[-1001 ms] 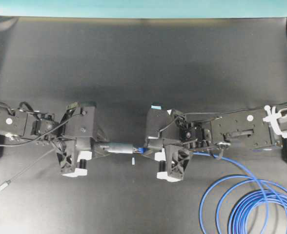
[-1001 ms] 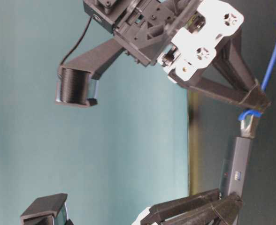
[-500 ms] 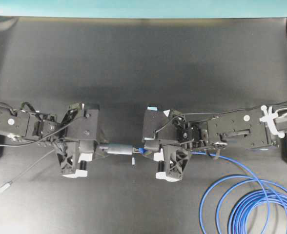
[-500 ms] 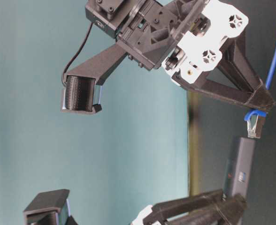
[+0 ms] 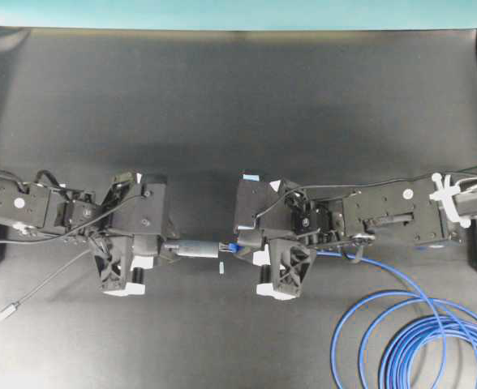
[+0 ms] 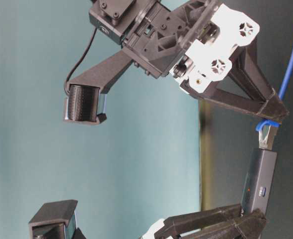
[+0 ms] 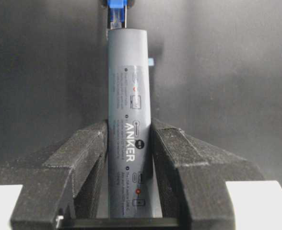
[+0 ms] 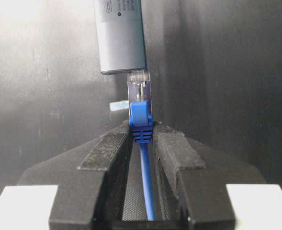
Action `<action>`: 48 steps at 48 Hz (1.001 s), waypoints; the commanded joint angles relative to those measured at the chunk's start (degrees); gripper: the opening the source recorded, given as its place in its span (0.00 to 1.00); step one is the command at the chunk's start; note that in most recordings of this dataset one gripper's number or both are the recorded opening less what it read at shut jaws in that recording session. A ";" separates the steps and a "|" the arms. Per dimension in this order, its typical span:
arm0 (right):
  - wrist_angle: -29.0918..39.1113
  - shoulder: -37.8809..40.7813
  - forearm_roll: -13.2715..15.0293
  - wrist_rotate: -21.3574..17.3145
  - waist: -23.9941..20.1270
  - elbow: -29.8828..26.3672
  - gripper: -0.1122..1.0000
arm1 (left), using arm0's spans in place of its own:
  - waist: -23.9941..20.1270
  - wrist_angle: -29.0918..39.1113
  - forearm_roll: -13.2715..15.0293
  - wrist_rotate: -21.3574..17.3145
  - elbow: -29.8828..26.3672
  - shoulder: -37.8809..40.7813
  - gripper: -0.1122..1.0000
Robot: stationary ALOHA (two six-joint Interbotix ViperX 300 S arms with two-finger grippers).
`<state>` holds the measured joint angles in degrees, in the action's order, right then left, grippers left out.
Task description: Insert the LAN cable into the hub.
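My left gripper (image 5: 174, 248) is shut on the hub (image 5: 194, 249), a slim grey bar held level above the table. In the left wrist view its fingers (image 7: 86, 148) clamp both sides of the hub (image 7: 128, 96). My right gripper (image 5: 242, 244) is shut on the blue boot (image 8: 141, 122) of the LAN cable (image 5: 433, 340). The clear plug (image 8: 138, 88) sticks out and its tip meets the hub's end (image 8: 120, 38). I cannot tell how far in it sits. The table-level view shows the plug (image 6: 266, 137) touching the hub (image 6: 260, 179).
The blue cable's coils lie at the front right of the black table (image 5: 238, 105). The hub's thin grey lead ends in a small silver plug (image 5: 9, 308) at the front left. A small white scrap (image 5: 222, 267) lies under the hub's end.
Half a second ago a small gap stood between plug and hub. The right gripper has since moved the plug left, and its tip now touches the hub's end, in line.
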<state>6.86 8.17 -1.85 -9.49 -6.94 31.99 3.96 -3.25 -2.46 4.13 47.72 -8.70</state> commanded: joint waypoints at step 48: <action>-1.49 0.79 0.09 0.44 -0.53 -3.34 0.22 | -0.62 -1.05 -0.18 -0.53 -4.31 2.64 0.35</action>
<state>6.94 9.14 -1.93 -9.40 -7.47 31.20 3.52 -3.16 -2.46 3.87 45.53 -6.06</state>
